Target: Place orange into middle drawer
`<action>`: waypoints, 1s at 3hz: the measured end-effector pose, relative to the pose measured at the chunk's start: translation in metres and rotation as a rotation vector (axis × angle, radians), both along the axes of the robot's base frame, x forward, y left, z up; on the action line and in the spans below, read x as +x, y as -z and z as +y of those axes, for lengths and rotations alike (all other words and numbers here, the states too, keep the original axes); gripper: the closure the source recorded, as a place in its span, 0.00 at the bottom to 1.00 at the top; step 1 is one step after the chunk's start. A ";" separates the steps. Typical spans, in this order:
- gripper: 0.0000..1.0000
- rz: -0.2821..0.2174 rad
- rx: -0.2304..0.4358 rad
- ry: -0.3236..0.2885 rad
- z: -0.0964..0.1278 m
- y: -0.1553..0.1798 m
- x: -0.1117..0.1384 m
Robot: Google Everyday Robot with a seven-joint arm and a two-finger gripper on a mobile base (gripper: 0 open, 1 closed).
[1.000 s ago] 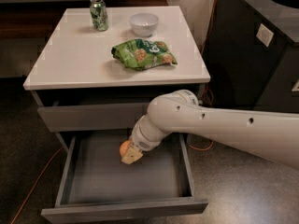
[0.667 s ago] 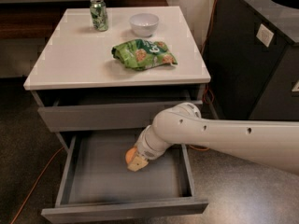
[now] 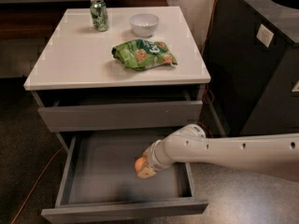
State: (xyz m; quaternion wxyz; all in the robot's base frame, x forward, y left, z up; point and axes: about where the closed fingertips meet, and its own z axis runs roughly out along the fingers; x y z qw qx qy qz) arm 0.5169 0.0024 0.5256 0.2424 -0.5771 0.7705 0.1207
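The orange (image 3: 139,163) is clasped in the jaws of the gripper (image 3: 143,169), inside the open drawer (image 3: 96,174) toward 3 o'clock.

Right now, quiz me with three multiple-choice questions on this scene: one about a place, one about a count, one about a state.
1. Where is the gripper that holds the small round orange fruit? A on a shelf; B in the wide grey middle drawer; C in a sink.
2. How many things stand on the flat white tabletop? A two; B three; C five.
3. The middle drawer is: A pulled open; B shut; C taken out.

Answers: B, gripper and fruit are over the drawer's grey floor. B, there is a green can, a white bowl and a green snack bag. A, its inside is exposed.
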 end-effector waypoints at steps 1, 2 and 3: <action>1.00 0.008 0.031 0.008 -0.006 0.031 0.009; 1.00 0.024 0.057 0.014 -0.005 0.074 0.025; 0.97 0.037 0.067 0.012 -0.001 0.109 0.035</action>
